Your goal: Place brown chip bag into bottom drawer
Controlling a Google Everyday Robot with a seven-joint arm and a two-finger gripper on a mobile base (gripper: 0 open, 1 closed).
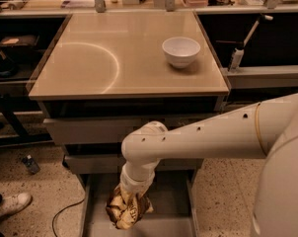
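Holding brown chip bag point(128, 210) pinched in gripper point(130, 195) jaws, hanging low over bottom drawer point(171, 206) floor; advising lowering straight, staying inside side walls, releasing once bag is resting.

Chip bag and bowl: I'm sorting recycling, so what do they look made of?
The chip bag, at the gripper over the bottom drawer, looks like crinkled glossy foil or plastic film. The bowl looks smooth white ceramic, possibly plastic.

The claw point(131, 196) holds the brown chip bag point(127, 212) over the bottom drawer point(171, 204).
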